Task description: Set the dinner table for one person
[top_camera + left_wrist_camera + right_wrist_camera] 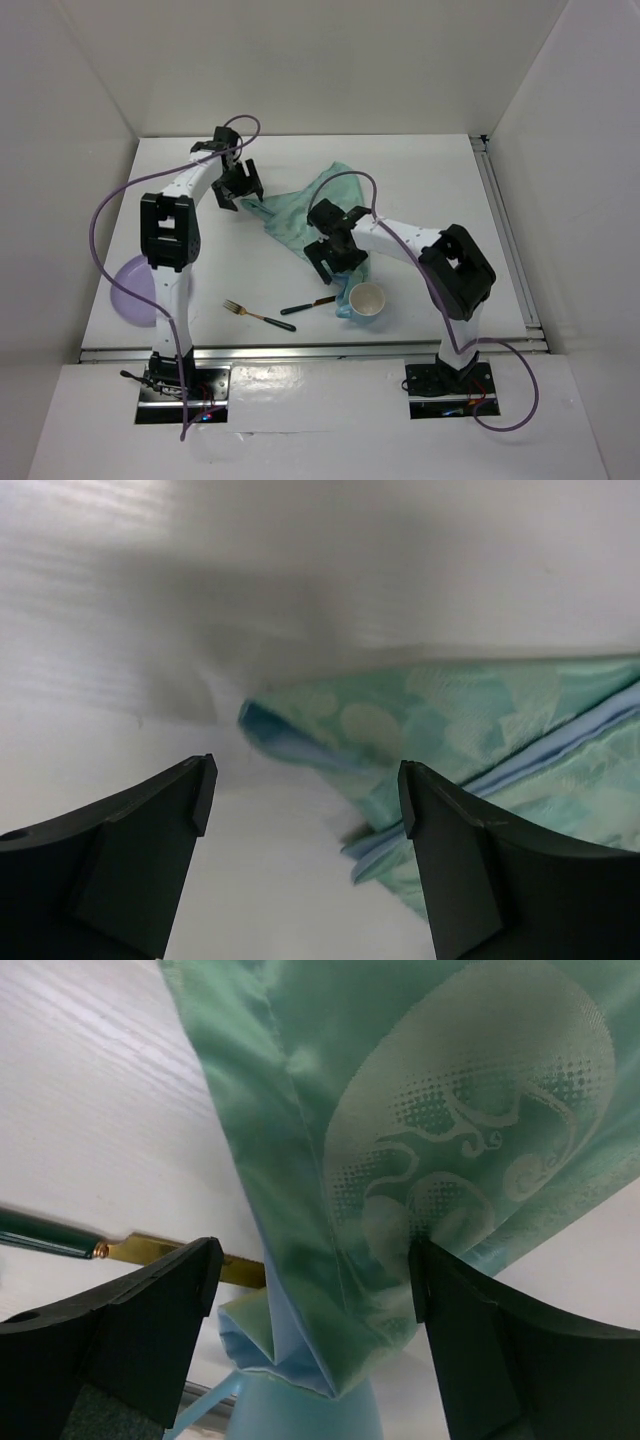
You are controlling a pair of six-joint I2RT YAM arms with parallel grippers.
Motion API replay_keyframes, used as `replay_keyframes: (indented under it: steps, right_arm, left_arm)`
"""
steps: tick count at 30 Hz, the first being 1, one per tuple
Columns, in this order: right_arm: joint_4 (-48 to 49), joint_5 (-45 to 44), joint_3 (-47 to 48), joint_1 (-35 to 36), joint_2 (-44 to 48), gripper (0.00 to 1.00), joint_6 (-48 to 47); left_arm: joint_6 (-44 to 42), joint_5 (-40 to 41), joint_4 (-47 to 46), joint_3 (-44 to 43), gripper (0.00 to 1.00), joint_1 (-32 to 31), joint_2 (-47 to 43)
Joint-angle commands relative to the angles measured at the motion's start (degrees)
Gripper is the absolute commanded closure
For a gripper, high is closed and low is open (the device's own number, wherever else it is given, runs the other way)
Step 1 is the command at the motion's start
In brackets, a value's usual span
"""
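The white dinner table (430,175) holds a crumpled teal patterned cloth mat (300,205). My left gripper (240,190) is open at the mat's left corner. In the left wrist view the gripper (305,780) is empty, with the mat's corner (430,720) just ahead of the jaws. My right gripper (328,262) is open over the mat's near end. In the right wrist view the gripper (315,1260) has the mat's folded tip (400,1110) between its jaws, touching the right finger (470,1330). The tip rests on a light blue cup (300,1415).
The cup (367,300) stands near the front edge. A knife (305,306) with green handle and gold blade and a fork (247,313) lie left of it. A purple plate (130,290) sits at the front left. A metal rail (505,230) runs along the right edge.
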State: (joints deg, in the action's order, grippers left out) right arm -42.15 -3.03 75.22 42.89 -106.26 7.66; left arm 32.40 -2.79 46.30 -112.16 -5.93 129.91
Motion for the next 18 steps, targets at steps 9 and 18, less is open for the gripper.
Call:
replay_keyframes:
  steps: [9, 18]
  right_arm:
    - [0.67, -3.91, 1.24, 0.17, -3.78, 0.85, 0.60]
    - [-1.00, -10.15, 11.95, 0.17, -3.26, 1.00, 0.52]
  left_arm:
    - [3.45, -6.09, 0.45, -9.22, 0.79, 1.45, 8.00]
    - [4.86, -5.56, 1.77, -9.22, 1.00, 6.55, 1.77]
